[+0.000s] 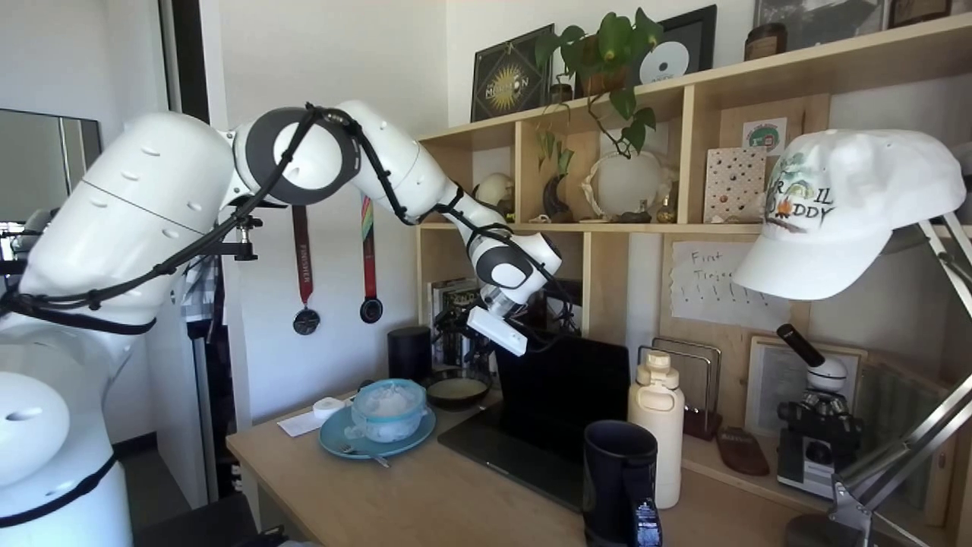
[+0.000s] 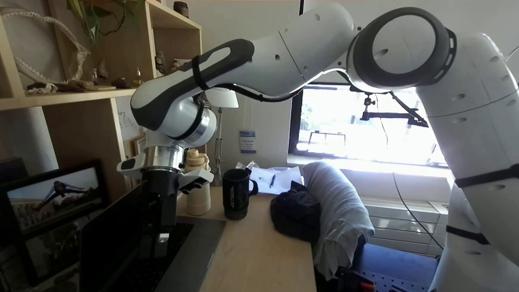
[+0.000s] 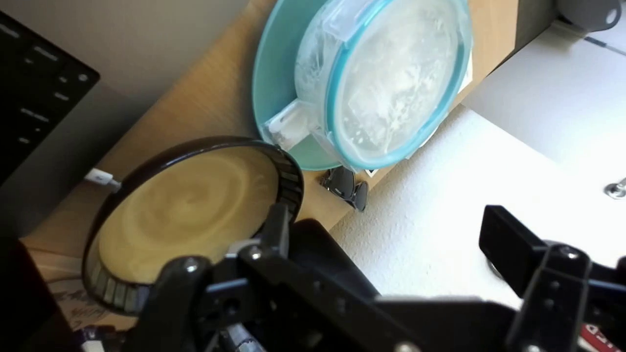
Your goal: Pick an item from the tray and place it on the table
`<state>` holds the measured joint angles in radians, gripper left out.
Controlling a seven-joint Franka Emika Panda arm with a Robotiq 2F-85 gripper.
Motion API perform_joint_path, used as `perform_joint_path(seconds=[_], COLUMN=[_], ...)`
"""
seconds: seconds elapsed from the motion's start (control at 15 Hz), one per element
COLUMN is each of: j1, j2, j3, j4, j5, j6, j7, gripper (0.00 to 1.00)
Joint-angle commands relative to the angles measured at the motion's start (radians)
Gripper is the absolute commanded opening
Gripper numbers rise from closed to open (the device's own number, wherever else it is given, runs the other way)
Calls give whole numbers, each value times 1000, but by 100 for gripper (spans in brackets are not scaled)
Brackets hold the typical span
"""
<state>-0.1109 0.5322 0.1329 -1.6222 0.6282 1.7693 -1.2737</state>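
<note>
The item is a round, clear bowl with a pale blue rim [image 1: 390, 414]. It sits on the teal-blue round tray [image 1: 334, 437], which rests on the light wooden table [image 1: 357, 497]. In the wrist view the bowl [image 3: 396, 83] and the tray [image 3: 276, 63] are at the top, beyond the fingertips. My gripper [image 3: 391, 234] is open with nothing between its fingers. In an exterior view my gripper [image 2: 154, 243] hangs over the laptop. The bowl and tray are out of view there.
A dark bowl with a tan inside [image 3: 190, 210] stands beside the tray. An open laptop [image 1: 562, 418] stands right of it. A black mug [image 1: 619, 486] and a cream bottle [image 1: 657, 433] are farther along the table. A black speaker [image 1: 408, 353] and shelving [image 1: 645, 228] are behind.
</note>
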Motion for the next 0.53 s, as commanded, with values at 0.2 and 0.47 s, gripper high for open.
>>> perform_joint_path(seconds=[0.2, 0.47], j1=[10, 26], j2=[-12, -15], j3=[23, 17], j4=[-15, -47], j5=[26, 13], j6=[-23, 7], j7=[-20, -28], gripper=[100, 100])
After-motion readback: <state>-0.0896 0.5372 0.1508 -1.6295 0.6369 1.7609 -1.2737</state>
